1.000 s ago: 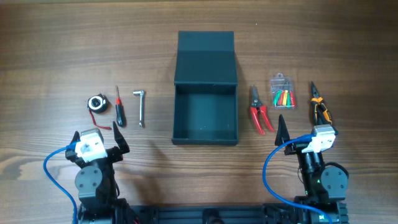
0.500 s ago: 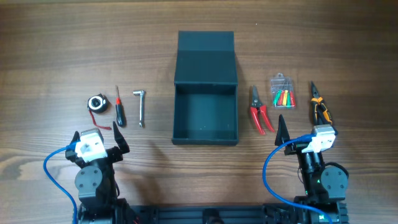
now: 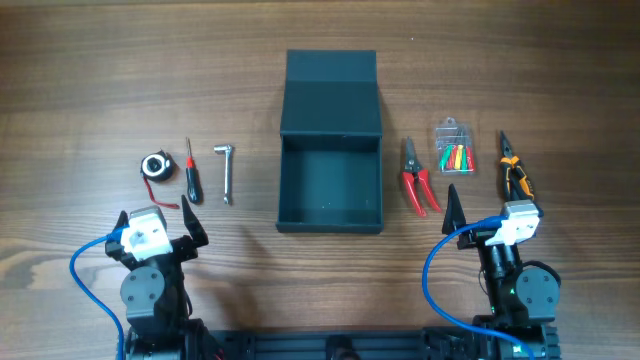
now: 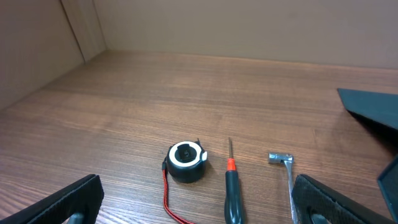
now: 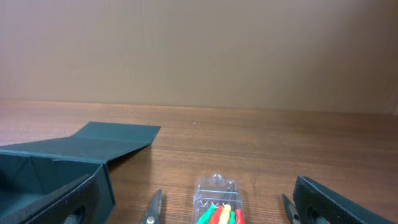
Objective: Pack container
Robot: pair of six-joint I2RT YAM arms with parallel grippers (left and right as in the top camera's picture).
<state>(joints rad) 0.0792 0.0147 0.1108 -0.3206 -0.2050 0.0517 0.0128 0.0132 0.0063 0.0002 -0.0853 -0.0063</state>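
Teal-grey and matte, the container (image 3: 330, 190) sits open at the middle of the table (image 3: 100, 80) between both arms, its flap lid (image 3: 330, 95) laid back on the far side and nothing inside. The left gripper (image 3: 158, 224) and right gripper (image 3: 497, 212) hover near the front edge, jaws spread wide, grasping nothing. 3 items lie left: a round reel (image 3: 155, 166), a screwdriver (image 3: 190, 175) and an L-shaped wrench (image 3: 227, 172). 3 lie right: red cutters (image 3: 417, 185), a clear case (image 3: 454, 152) and orange pliers (image 3: 514, 172). Packing looks unstarted. A good first pick pinches the nearest tool across its handle, lifts it above the container, and releases low inside.
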